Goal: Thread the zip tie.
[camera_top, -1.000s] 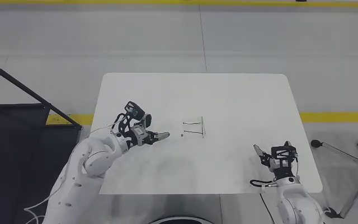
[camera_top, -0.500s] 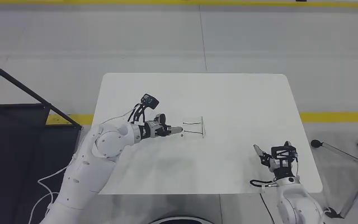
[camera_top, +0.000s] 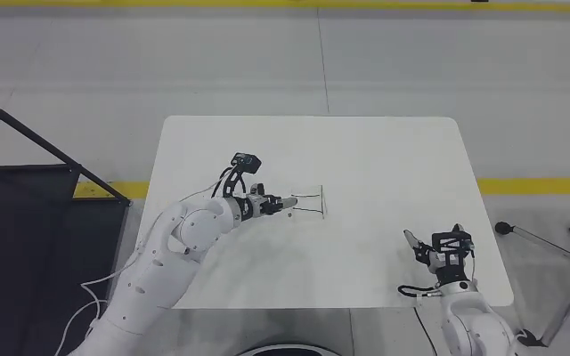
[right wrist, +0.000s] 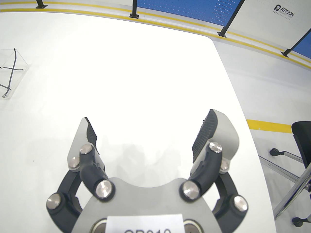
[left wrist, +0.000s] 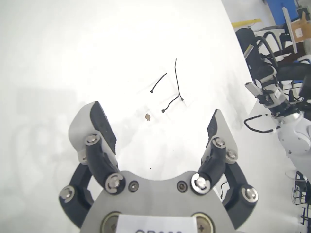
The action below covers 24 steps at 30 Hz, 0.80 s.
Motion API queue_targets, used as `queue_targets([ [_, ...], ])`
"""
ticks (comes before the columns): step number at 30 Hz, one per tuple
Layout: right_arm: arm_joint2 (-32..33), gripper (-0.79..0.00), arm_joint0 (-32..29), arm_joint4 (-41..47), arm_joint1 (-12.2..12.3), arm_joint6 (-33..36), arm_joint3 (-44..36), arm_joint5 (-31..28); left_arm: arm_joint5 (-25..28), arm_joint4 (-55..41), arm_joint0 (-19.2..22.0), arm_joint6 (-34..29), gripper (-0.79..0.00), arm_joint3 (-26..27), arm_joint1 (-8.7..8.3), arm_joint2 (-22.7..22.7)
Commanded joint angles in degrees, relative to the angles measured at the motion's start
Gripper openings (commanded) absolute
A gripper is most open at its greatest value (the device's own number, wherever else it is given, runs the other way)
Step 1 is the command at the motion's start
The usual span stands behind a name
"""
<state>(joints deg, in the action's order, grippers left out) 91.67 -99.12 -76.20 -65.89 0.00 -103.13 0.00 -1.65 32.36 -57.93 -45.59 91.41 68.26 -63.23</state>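
Three thin black zip ties point(camera_top: 307, 196) lie near the table's middle, two side by side and a third across their far ends, which are propped on a small clear stand point(camera_top: 322, 201). My left gripper point(camera_top: 285, 205) hovers just left of their free ends. In the left wrist view this gripper point(left wrist: 156, 112) is open and holds nothing, with the three zip ties just beyond its fingertips. My right gripper point(camera_top: 436, 240) rests open and empty near the front right corner. The right wrist view shows its spread fingers point(right wrist: 149, 122), with the clear stand point(right wrist: 17, 73) far off.
The white table point(camera_top: 383, 160) is bare around the ties. A tiny brown speck point(left wrist: 147, 116) lies on it close to the tie heads. The table's front edge point(camera_top: 356, 307) runs near my right gripper. A dark panel point(camera_top: 36, 222) stands left of the table.
My left arm has swung right across the table, bringing its gripper up to the near ends of the zip ties. The right arm has stayed where it was.
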Motion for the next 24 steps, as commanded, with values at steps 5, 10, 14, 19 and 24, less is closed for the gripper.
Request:
queue_targets([
  [5, 0.0, 0.0, 0.0, 0.0, 0.0, 0.0, 0.0, 0.0, -8.1, -4.2, 4.2, -2.0, 0.0, -2.7, 1.32, 2.9],
  [10, 0.0, 0.0, 0.0, 0.0, 0.0, 0.0, 0.0, 0.0, -10.5, -5.3, 5.8, -3.8, 0.0, -3.8, 1.76, 4.0],
  [14, 0.0, 0.0, 0.0, 0.0, 0.0, 0.0, 0.0, 0.0, -10.5, -5.3, 5.8, -3.8, 0.0, -3.8, 1.76, 4.0],
  [19, 0.0, 0.0, 0.0, 0.0, 0.0, 0.0, 0.0, 0.0, -12.3, -4.5, 4.9, -1.1, 0.0, -3.7, 1.87, 4.2],
  [24, 0.0, 0.0, 0.0, 0.0, 0.0, 0.0, 0.0, 0.0, -18.0, -3.6, 6.6, 0.2, 0.0, -4.8, 2.96, 7.4],
])
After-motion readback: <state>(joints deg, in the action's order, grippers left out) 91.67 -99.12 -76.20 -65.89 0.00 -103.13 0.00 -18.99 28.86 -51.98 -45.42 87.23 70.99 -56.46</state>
